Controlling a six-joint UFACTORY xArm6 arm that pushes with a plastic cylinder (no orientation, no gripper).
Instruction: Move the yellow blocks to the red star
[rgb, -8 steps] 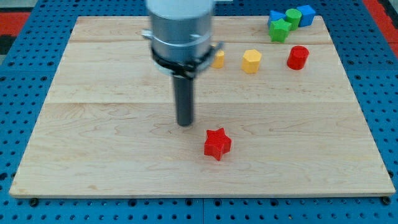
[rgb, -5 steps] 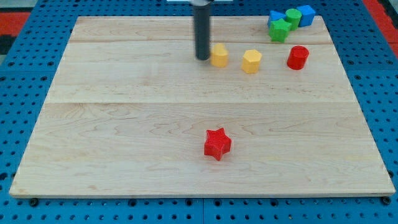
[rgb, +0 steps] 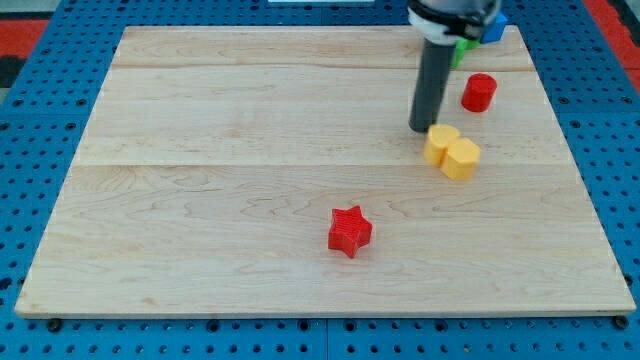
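Observation:
Two yellow blocks lie touching each other right of the board's middle: one (rgb: 439, 144) on the left and one (rgb: 462, 159) just lower right of it. Their shapes are hard to make out. My tip (rgb: 422, 128) stands at the upper left edge of the left yellow block, touching or almost touching it. The red star (rgb: 349, 231) lies lower down near the board's centre, well to the lower left of the yellow pair.
A red cylinder (rgb: 479, 92) stands up and to the right of my tip. A blue block (rgb: 493, 28) and a green block (rgb: 462, 45) sit at the top right corner, partly hidden behind the arm. The wooden board (rgb: 200, 200) lies on a blue pegboard.
The rod moved from the board's upper middle to the right and down. Both yellow blocks shifted down and right from the upper row and now touch each other.

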